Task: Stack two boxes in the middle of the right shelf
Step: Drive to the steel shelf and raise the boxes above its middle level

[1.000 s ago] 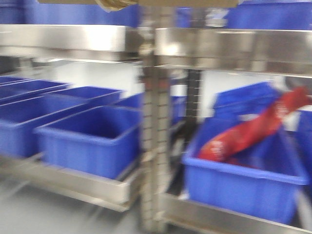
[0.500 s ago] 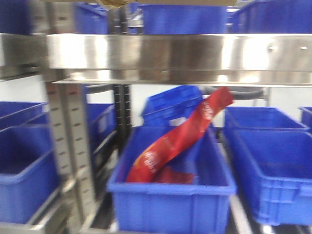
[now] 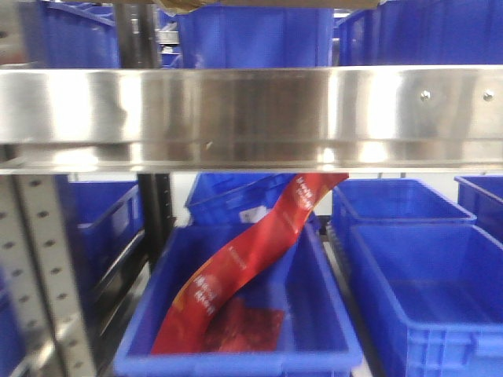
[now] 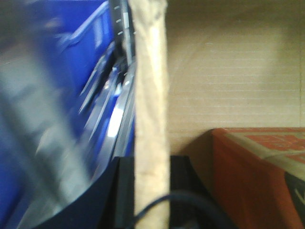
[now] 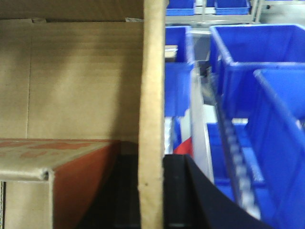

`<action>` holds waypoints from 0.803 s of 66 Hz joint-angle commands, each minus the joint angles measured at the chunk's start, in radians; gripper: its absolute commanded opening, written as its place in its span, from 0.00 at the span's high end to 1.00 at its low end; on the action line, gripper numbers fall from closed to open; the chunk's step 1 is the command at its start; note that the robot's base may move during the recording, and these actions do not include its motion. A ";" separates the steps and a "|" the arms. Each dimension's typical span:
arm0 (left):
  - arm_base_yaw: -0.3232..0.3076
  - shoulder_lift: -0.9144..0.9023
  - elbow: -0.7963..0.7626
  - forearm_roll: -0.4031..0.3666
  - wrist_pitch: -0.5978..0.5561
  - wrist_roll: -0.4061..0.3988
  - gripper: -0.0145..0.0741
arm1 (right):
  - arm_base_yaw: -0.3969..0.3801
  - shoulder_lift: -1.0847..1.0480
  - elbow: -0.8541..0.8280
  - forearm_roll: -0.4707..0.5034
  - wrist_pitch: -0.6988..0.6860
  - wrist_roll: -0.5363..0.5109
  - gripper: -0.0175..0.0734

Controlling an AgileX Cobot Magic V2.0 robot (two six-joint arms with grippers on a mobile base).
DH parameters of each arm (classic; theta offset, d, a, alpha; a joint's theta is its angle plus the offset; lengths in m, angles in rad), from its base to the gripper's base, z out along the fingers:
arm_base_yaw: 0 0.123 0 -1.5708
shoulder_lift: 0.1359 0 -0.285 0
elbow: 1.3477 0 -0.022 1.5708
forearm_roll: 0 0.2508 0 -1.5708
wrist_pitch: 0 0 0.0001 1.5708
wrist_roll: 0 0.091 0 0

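My left gripper (image 4: pixel 151 164) is shut on the left wall (image 4: pixel 150 86) of an open brown cardboard box. My right gripper (image 5: pixel 151 162) is shut on the box's right wall (image 5: pixel 153 71). A second box with an orange-brown side lies inside it, seen in the left wrist view (image 4: pixel 257 171) and the right wrist view (image 5: pixel 71 176). In the front view only a brown strip of the held box (image 3: pixel 236 3) shows at the top edge. The steel shelf lip (image 3: pixel 236 110) spans the view just below that strip.
Blue bins (image 3: pixel 251 35) stand on the steel shelf behind the lip. Below it, a blue bin (image 3: pixel 330 314) holds a long red packet (image 3: pixel 244 259), with another blue bin (image 3: pixel 424 267) to its right. A perforated upright (image 3: pixel 35 267) stands at the left.
The front view has swept right along the rack: the upright slid from centre to the far left, and the shelf lip now spans the whole width and looks nearer.
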 commanded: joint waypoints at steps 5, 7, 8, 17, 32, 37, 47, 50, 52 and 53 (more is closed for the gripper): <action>-0.004 -0.009 -0.013 0.027 -0.046 -0.006 0.96 | 0.004 -0.016 -0.013 -0.005 -0.079 0.003 0.99; -0.004 -0.009 -0.013 0.027 -0.046 -0.006 0.96 | 0.004 -0.016 -0.013 -0.005 -0.079 0.003 0.99; -0.004 -0.009 -0.013 0.027 -0.046 -0.006 0.96 | 0.004 -0.016 -0.013 -0.005 -0.079 0.003 0.99; -0.004 -0.009 -0.013 0.027 -0.046 -0.006 0.96 | 0.004 -0.016 -0.013 -0.005 -0.079 0.003 0.99; -0.004 -0.009 -0.013 0.027 -0.046 -0.006 0.96 | 0.004 -0.016 -0.013 -0.005 -0.079 0.003 0.99; -0.004 -0.009 -0.013 0.027 -0.046 -0.006 0.96 | 0.004 -0.016 -0.013 -0.005 -0.079 0.003 0.99; -0.004 -0.009 -0.013 0.027 -0.046 -0.006 0.96 | 0.004 -0.016 -0.013 -0.005 -0.079 0.003 0.99; -0.004 -0.009 -0.013 0.027 -0.046 -0.006 0.96 | 0.004 -0.016 -0.013 -0.005 -0.079 0.003 0.99; -0.004 -0.009 -0.013 0.027 -0.046 -0.006 0.96 | 0.004 -0.016 -0.013 -0.005 -0.079 0.003 0.99; -0.004 -0.009 -0.013 0.027 -0.046 -0.006 0.96 | 0.004 -0.016 -0.013 -0.005 -0.079 0.003 0.99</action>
